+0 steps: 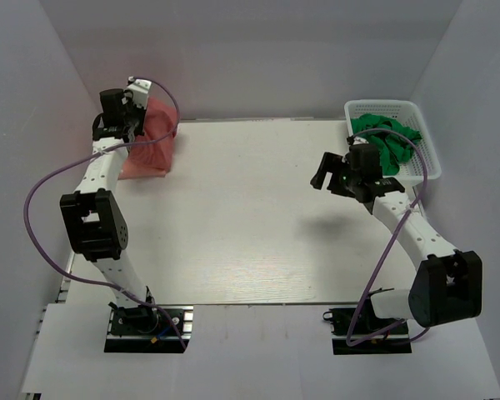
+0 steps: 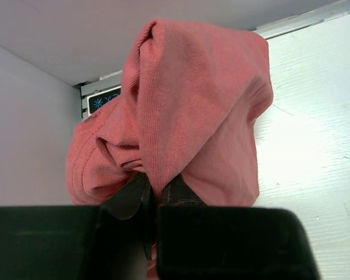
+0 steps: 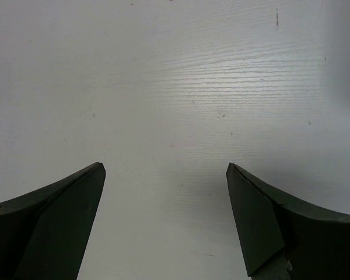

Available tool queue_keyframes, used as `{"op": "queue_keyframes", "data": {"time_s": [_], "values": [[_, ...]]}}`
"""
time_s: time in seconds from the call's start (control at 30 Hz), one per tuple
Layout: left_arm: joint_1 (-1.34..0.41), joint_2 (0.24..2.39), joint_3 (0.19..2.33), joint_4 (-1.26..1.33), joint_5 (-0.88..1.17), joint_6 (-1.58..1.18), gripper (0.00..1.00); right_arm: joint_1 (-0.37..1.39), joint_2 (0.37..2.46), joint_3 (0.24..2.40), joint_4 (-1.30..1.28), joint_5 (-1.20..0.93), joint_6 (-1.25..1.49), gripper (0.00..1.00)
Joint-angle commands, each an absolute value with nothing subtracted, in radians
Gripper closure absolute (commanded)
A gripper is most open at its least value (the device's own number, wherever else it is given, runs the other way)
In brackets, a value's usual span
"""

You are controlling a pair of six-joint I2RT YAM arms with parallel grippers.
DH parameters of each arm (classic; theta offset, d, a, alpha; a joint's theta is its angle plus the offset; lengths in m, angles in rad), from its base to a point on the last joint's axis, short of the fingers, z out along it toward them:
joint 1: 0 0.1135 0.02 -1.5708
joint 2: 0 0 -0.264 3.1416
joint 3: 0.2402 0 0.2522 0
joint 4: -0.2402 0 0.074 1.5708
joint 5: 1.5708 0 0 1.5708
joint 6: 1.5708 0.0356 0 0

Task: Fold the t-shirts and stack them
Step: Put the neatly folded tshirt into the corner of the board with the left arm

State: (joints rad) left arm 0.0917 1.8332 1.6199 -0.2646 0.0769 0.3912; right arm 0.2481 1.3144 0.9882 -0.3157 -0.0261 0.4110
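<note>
- Seen only from the top camera: both arms at once, with the left claw [image 1: 127, 123] raised at the far-left corner of the table [image 1: 250, 225] and the right claw [image 1: 322, 177] well apart on the right side.
- Also only from above: a white basket [image 1: 422, 133] at the far-right corner, holding bunched green cloth [image 1: 387, 137], just behind the right claw.
- From above, shows the t-shirt [image 1: 154, 137] as a pink-red heap against the left wall, its upper part up at the left claw and its lower edge resting on the table.
- Cannot tell from that height whether the paler cloth at the bottom belongs to the same shirt or to a second one.
- Left wrist camera only: close on the ribbed knit of the t-shirt [image 2: 198, 105], draped and folded over itself directly ahead of the left claw [image 2: 154, 195].
- Left claw nearly closed, pinching a hanging fold of the t-shirt between its dark fingertips [image 2: 131, 195].
- Same view: white table [image 2: 321, 128] to the right of the cloth, wall to the left and behind.
- Right wrist camera only: right claw [image 3: 166, 169] spread wide, nothing between its fingers [image 3: 64, 216], bare white table [image 3: 192, 76] below.
- No cloth in that view; t-shirt far off to the left of the right claw, across the table.
</note>
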Motion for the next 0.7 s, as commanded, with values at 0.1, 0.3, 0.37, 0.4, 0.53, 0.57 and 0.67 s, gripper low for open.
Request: {"op": "queue_keyframes", "data": {"time_s": [0.1,0.3,0.37,0.4,0.53,0.57,0.67], "values": [[0.132,1.813,1.684,-0.242,0.126,0.364,1.0,0.245,1.341,1.028,-0.321,-0.034,0.403,0.09],[0.17,1.983,1.83,-0.379,0.04,0.337,1.0,0.245,1.365,1.061,-0.336,-0.034,0.407,0.09],[0.196,2.025,1.888,-0.423,0.049,0.337,1.0,0.249,1.382,1.071,-0.336,-0.038,0.41,0.09],[0.196,2.025,1.888,-0.404,0.06,0.337,1.0,0.247,1.388,1.08,-0.339,-0.049,0.419,0.09],[0.239,2.055,1.874,-0.367,0.075,0.328,1.0,0.253,1.433,1.103,-0.336,-0.071,0.44,0.09],[0.239,2.069,1.89,-0.379,0.075,0.328,1.0,0.253,1.437,1.106,-0.339,-0.077,0.443,0.09],[0.261,2.098,1.911,-0.4,0.057,0.316,1.0,0.253,1.453,1.117,-0.333,-0.08,0.456,0.09]]}}
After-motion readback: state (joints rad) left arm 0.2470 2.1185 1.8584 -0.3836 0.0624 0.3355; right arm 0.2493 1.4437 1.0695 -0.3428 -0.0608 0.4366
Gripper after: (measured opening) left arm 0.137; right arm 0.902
